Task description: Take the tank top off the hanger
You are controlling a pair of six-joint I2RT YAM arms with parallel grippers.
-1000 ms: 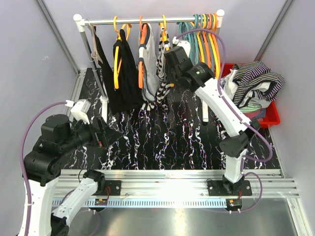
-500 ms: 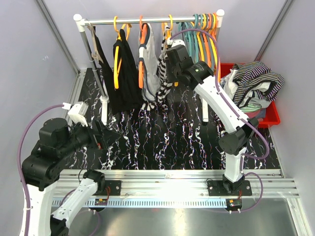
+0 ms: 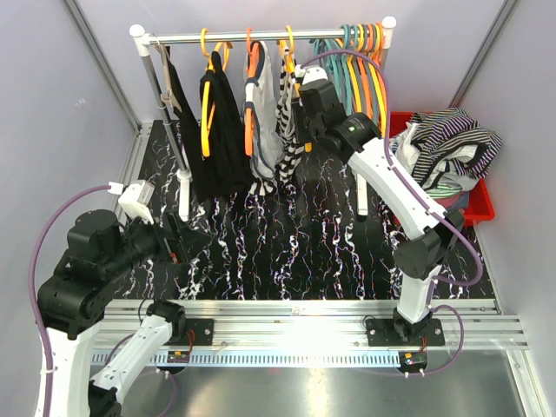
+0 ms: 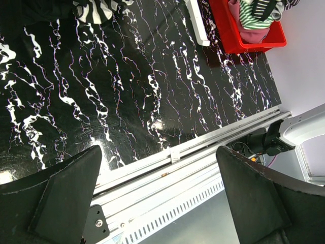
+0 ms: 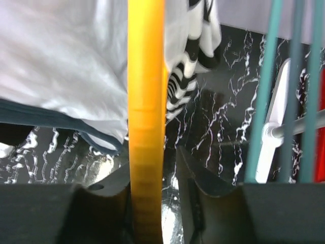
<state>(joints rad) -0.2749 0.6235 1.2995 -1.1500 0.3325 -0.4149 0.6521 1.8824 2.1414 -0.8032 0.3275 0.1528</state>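
Right gripper is raised to the rail, right of its middle. Its jaws are narrowed onto the bar of the yellow hanger, which leaves a gap beside the right-hand finger. The striped tank top is on that hanger, hanging below the rail between a white garment and the bare hangers bunched at the rail's right end. Left gripper is well in front of the rail, high over the table, with its jaws spread wide and nothing between them.
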